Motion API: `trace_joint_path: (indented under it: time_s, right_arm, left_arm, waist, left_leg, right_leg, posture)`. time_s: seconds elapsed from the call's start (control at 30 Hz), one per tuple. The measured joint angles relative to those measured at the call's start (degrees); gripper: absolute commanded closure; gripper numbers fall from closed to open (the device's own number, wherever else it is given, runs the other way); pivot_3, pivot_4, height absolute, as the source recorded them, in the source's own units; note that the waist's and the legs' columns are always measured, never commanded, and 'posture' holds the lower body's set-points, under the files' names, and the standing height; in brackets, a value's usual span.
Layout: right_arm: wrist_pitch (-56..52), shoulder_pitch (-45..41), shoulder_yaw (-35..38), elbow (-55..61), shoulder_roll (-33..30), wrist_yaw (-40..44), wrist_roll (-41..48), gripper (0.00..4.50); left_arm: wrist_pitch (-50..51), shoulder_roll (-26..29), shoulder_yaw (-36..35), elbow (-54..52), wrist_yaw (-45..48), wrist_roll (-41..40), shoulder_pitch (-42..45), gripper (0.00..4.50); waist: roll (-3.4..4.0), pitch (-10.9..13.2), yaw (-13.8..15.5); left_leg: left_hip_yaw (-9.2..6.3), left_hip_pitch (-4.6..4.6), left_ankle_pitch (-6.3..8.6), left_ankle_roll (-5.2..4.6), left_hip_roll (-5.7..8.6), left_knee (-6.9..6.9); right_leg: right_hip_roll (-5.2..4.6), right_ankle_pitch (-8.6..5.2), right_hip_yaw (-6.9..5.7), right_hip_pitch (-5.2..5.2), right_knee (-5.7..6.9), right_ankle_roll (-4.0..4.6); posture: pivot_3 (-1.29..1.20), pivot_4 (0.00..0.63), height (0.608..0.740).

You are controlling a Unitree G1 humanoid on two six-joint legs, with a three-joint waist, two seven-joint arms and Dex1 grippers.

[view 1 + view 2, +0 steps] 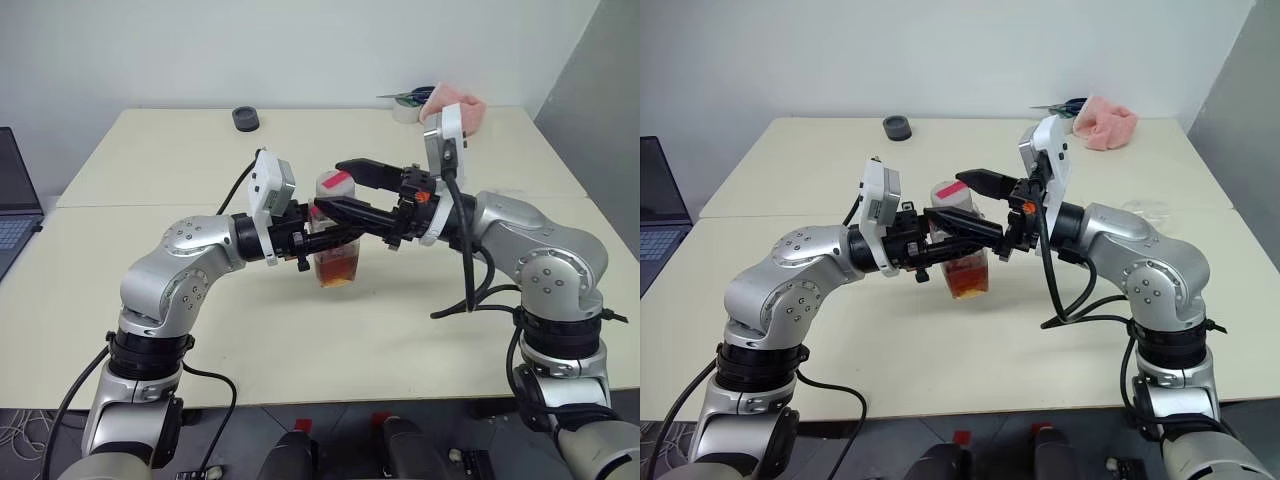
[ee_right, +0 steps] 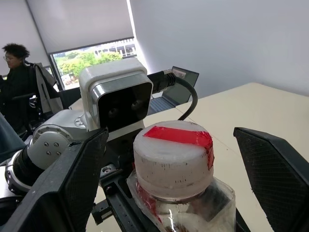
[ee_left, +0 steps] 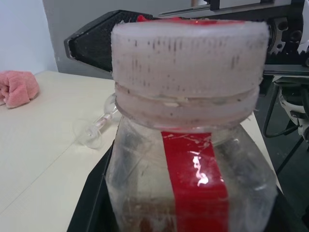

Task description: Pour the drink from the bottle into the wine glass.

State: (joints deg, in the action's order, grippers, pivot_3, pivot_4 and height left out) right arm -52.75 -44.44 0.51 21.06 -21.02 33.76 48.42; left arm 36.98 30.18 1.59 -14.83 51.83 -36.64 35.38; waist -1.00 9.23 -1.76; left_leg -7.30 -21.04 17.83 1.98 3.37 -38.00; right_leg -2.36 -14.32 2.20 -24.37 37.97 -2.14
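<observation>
The bottle (image 1: 335, 245) is a clear squarish plastic one with a red label strip (image 3: 195, 179) and a whitish cap (image 2: 173, 157) that has red tape on top. It hangs upright above the table's middle. A small amount of amber drink (image 1: 967, 278) sits at its bottom. My left gripper (image 1: 308, 240) is shut on the bottle's body from the left. My right gripper (image 1: 330, 186) comes in from the right and is open, one finger on each side of the cap with gaps showing. The wine glass (image 3: 92, 134) is on the table, apparently on its side, beyond my right arm (image 1: 1145, 207).
A laptop (image 1: 15, 205) sits at the table's left edge. At the far side are a black round object (image 1: 245, 118), a pink cloth (image 1: 462, 105) and a tape roll (image 1: 405, 108). A person (image 2: 17, 72) is in the room's background.
</observation>
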Motion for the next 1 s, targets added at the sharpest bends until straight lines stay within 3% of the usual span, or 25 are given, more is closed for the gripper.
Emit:
trace_joint_path:
  time_s: [0.17, 0.53, 0.73, 0.97, 1.0]
  right_arm:
    - [0.4, 0.0, -0.2, 0.1, -1.0, 1.0, 0.1, 2.64]
    - [0.9, 0.2, -0.3, -0.4, -1.8, 3.1, 0.1, 2.67]
    - [2.2, -5.2, -3.0, -6.3, -5.4, 16.8, 0.3, 2.67]
    - [3.8, -15.8, -4.8, -17.0, -1.0, 28.8, 0.1, 2.67]
    - [4.0, -16.1, -4.8, -17.8, -0.7, 29.7, 0.0, 2.32]
  left_arm:
    - [-0.1, 0.0, 0.0, 0.0, 0.0, 0.4, 0.0, 2.71]
    - [0.1, 0.3, 0.3, -0.7, 0.1, 0.3, -0.3, 2.71]
    - [3.7, 4.0, -1.7, -7.1, 1.2, -4.6, -2.9, 2.71]
    - [9.3, 10.4, -7.2, -9.2, 5.2, -13.1, 1.6, 2.71]
    - [9.7, 10.5, -7.2, -9.1, 5.3, -13.5, 2.0, 2.71]
  waist:
    - [0.0, 0.0, 0.0]
    - [0.0, 0.0, 0.0]
    - [0.02, 0.0, -0.3]
    - [0.03, 0.0, -0.2]
    - [0.02, 0.0, -0.1]
  left_leg:
    - [0.0, 0.0, 0.0, 0.0, -0.01, 0.0]
    - [0.0, 0.0, 0.0, 0.0, -0.01, 0.0]
    - [0.03, 0.03, 0.0, -0.01, -0.04, 0.04]
    - [0.0, 0.09, 0.0, -0.01, -0.02, -0.01]
    - [-0.01, 0.09, 0.0, -0.01, 0.0, -0.02]
  right_leg:
    - [0.01, 0.0, 0.0, 0.0, 0.0, 0.0]
    - [0.01, 0.0, 0.0, 0.0, 0.0, 0.0]
    - [0.05, 0.0, -0.01, 0.01, 0.01, 0.0]
    - [0.07, 0.0, -0.06, 0.08, 0.0, 0.0]
    - [0.06, 0.0, -0.07, 0.09, -0.01, 0.0]
  posture:
    - [0.0, 0.15, 0.74]
    - [0.0, 0.15, 0.74]
    - [0.0, 0.15, 0.74]
    - [0.0, 0.15, 0.74]
    - [0.0, 0.15, 0.74]
